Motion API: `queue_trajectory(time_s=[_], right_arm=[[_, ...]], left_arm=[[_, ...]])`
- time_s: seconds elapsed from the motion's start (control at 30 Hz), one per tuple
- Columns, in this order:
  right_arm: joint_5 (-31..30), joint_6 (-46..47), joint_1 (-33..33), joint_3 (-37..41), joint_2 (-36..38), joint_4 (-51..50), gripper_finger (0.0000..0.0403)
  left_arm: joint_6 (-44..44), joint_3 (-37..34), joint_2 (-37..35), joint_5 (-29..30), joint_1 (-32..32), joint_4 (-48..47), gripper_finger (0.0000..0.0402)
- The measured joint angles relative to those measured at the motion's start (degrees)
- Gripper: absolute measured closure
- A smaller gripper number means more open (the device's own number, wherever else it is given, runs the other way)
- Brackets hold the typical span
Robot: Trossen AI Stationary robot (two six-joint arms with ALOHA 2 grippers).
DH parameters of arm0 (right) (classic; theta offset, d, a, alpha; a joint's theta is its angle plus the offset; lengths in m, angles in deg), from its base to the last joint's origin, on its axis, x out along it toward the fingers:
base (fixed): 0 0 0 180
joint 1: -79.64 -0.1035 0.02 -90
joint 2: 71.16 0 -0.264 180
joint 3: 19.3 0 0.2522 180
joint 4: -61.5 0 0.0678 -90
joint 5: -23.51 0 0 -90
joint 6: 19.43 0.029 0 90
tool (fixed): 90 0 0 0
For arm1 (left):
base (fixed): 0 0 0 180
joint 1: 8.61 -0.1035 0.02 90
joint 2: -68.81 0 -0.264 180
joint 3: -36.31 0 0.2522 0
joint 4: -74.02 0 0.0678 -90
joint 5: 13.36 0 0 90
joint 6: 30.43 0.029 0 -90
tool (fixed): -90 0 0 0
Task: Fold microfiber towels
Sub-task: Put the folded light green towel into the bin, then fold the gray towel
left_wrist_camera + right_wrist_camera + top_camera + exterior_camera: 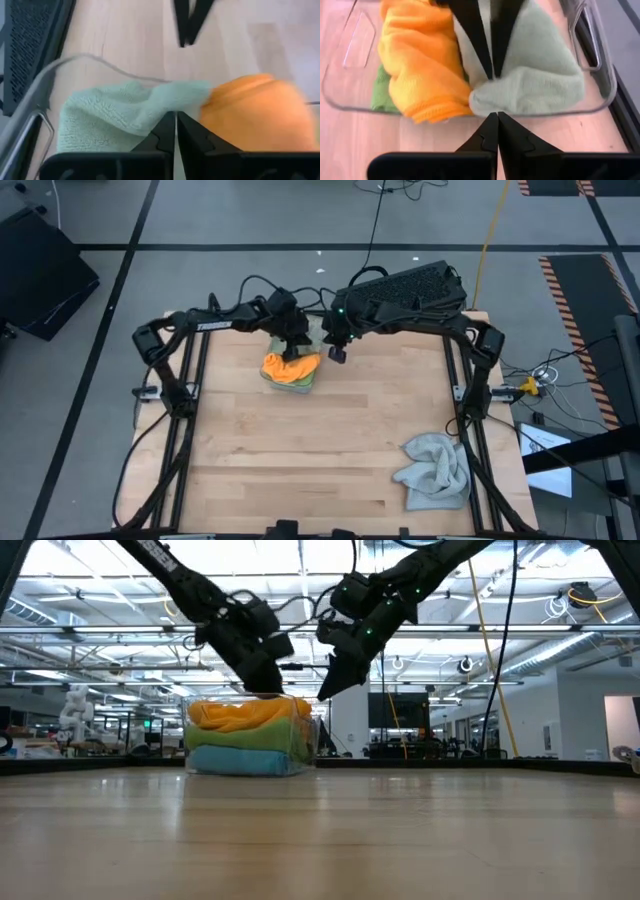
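- Pale lettering ran along the left arm's upper link in the high view, reading TROSSEN; no other writing showed.
- A clear plastic bin (268, 374) sat in the upper middle of the high view, near the table's (300, 460) far edge. In the right wrist view its transparent rim and moulded handle (590, 45) were plain to see.
- Inside it, towels lay stacked flat in the low view: an orange towel (240, 715) on top, a bright green towel (250, 737) beneath, a blue towel (240, 760) at the bottom.
- In the right wrist view the orange towel was a plump rolled bundle with its long axis running from the bin's far side toward the camera, and a sage green towel (535, 80) lay beside it, touching it, nubby and soft.
- The left gripper (294, 348) pointed down into the bin, its 2 dark fingers pinched almost together on the sage green towel, where that cloth met the orange one.
- The right gripper (338, 354) hung just beside the bin, above its rim, fingers pressed fully together and holding nothing.
- A light grey towel (433, 470) lay crumpled in the lower right of the high view, well apart from the bin, on the pale wood-grain table.
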Motion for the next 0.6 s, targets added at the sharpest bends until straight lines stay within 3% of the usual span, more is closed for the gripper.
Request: queue_trajectory(time_s=[0.2,0.37,0.6], right_arm=[[0.1,-0.7,-0.1,0.0,2.3,-5.8,0.0403],[0.1,-0.7,-1.5,0.6,4.9,-13.3,0.0403],[0.0,1.0,-5.7,11.7,14.2,-12.1,0.0403]], left_arm=[[-0.1,0.1,-7.2,4.0,0.6,-5.8,0.038],[-1.8,0.1,-11.5,11.4,0.7,-15.0,0.038],[-4.8,-1.7,-15.5,14.3,4.5,-26.9,0.038]])
